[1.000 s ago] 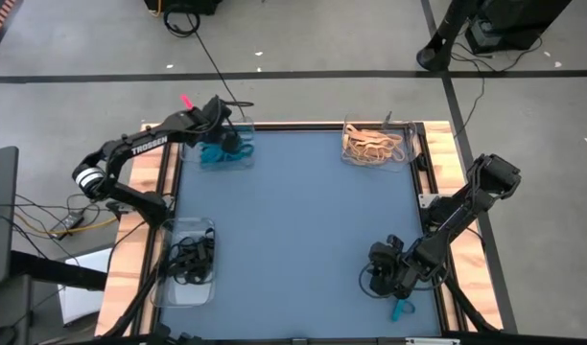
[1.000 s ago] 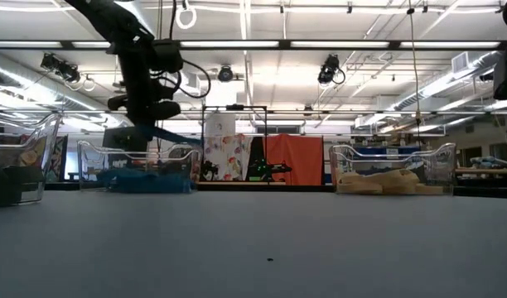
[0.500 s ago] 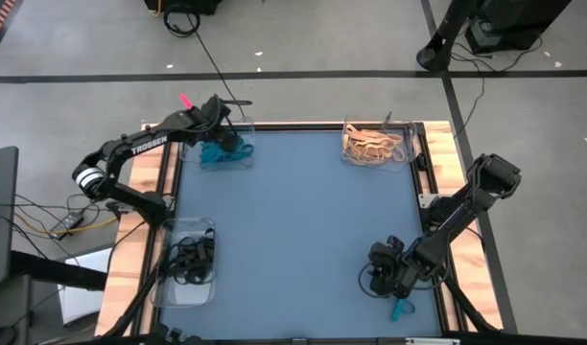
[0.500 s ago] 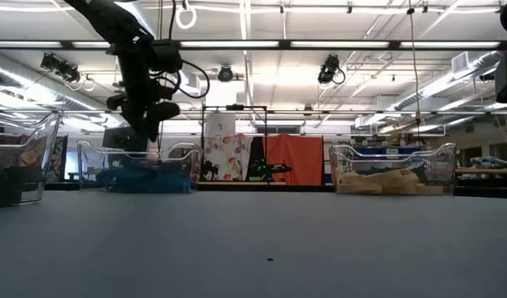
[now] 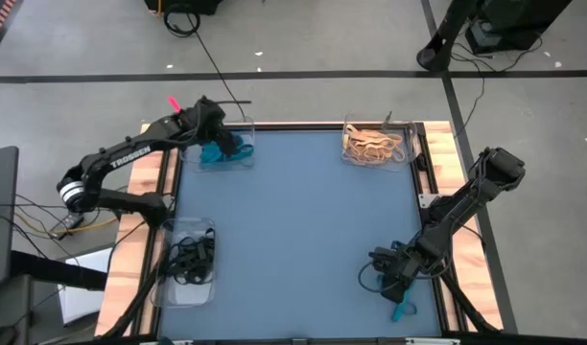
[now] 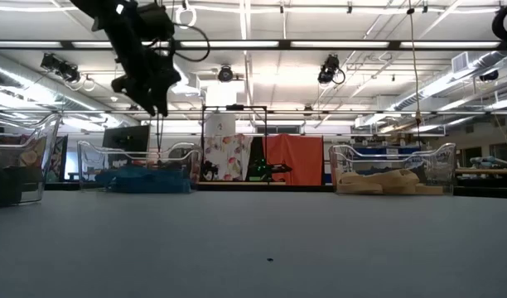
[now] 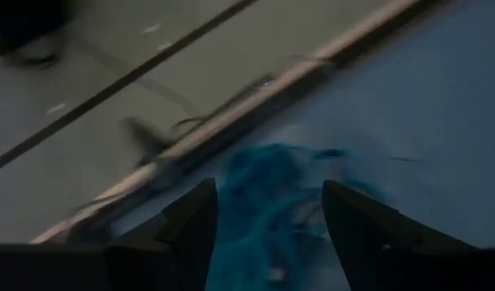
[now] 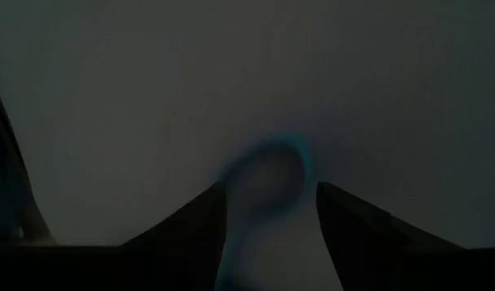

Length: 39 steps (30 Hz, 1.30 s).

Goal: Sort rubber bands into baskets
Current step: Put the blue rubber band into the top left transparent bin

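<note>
Three clear baskets stand on the blue mat. The far left basket [image 5: 223, 149] holds teal rubber bands [image 7: 264, 202], the far right one [image 5: 375, 144] tan bands, and the near left one [image 5: 186, 264] black bands. My left gripper [image 5: 215, 132] hangs open above the teal pile [image 6: 146, 178], with nothing between its fingers [image 7: 195, 214]. One teal band [image 5: 401, 309] lies flat on the mat near the near right corner. My right gripper [image 5: 397, 286] stands half open over it. In the right wrist view the loop [image 8: 268, 174] shows just ahead of the two fingertips, which do not touch it.
Wooden boards [image 5: 145, 216] border the mat on the left and right. Black cables [image 5: 30, 216] trail off the table's left side. The mat's middle [image 5: 293, 220] is bare.
My left gripper has opened and let go of a teal band, which dropped into the far left basket. It has then risen clear above the basket. My right gripper has turned at the wrist over the teal band at the near right and stays half open.
</note>
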Each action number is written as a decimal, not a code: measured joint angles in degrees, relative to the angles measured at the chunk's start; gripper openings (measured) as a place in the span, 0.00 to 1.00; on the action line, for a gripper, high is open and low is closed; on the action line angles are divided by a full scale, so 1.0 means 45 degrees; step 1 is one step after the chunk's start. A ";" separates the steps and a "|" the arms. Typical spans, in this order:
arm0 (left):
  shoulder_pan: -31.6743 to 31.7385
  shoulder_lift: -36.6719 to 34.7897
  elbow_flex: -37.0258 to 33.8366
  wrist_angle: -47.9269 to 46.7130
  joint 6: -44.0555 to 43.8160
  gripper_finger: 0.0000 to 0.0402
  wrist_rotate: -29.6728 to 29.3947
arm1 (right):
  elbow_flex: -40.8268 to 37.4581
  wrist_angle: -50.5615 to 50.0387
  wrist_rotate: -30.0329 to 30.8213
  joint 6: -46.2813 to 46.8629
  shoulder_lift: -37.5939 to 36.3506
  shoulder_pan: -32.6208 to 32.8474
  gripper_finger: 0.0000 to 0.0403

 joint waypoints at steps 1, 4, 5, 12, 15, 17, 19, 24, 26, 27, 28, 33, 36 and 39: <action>-0.0263 -0.0161 -0.0021 0.0067 0.0041 0.56 0.0400 | 0.0000 -0.0208 -0.0423 -0.0016 -0.0099 0.0000 0.50; -0.1172 -0.0732 -0.0619 0.1027 0.0015 0.56 0.1656 | 0.0000 -0.0964 -0.1397 0.0129 -0.0326 0.0074 0.49; -0.1499 -0.0891 -0.0876 0.1448 -0.0128 0.56 0.2036 | -0.0002 -0.1201 -0.1474 0.0271 -0.0387 0.0110 0.48; -0.4378 -0.1281 -0.3094 0.4587 -0.0940 0.56 0.2695 | -0.0005 -0.0034 -0.1033 0.0968 -0.0170 0.0354 0.44; -0.5308 -0.1172 -0.3741 0.5415 -0.0170 0.56 0.2845 | 0.0000 0.1259 -0.0911 0.1058 0.0245 0.0482 0.43; -0.5780 -0.1170 -0.4128 0.5583 -0.0030 0.56 0.3005 | 0.0000 0.1389 -0.0818 0.1197 0.0667 0.0496 0.42; -0.6226 -0.1170 -0.4399 0.5961 -0.0283 0.56 0.3080 | 0.0051 0.1349 -0.0821 0.1287 0.1136 0.0525 0.41; -0.7249 -0.1179 -0.4580 0.6594 -0.0922 0.56 0.3086 | 0.0180 0.0955 -0.0886 0.1375 0.1805 0.0520 0.36; -0.7614 -0.1179 -0.4580 0.7155 -0.1035 0.56 0.3063 | 0.0177 0.0853 -0.0488 0.1218 0.1705 0.0531 0.31; -0.7788 -0.1179 -0.4580 0.7440 -0.1039 0.56 0.3061 | 0.0204 0.0748 -0.0251 0.1049 0.1608 0.0555 0.28; -0.7959 -0.1179 -0.4580 0.7747 -0.1035 0.56 0.3060 | 0.0319 0.0614 -0.0028 0.0781 0.1493 0.0568 0.24; -0.8529 -0.1001 -0.4580 0.8461 -0.0683 0.56 0.3069 | 0.1201 0.0429 0.2972 -0.1161 0.1176 0.0479 0.03; -0.8768 -0.0717 -0.4580 0.8642 -0.0670 0.56 0.3206 | 0.1621 0.0512 0.4619 -0.1932 0.1176 0.0312 0.05; -0.9064 -0.0122 -0.4577 0.9291 -0.0727 0.56 0.3644 | 0.1965 0.0883 0.6123 -0.3293 0.1175 -0.0188 0.03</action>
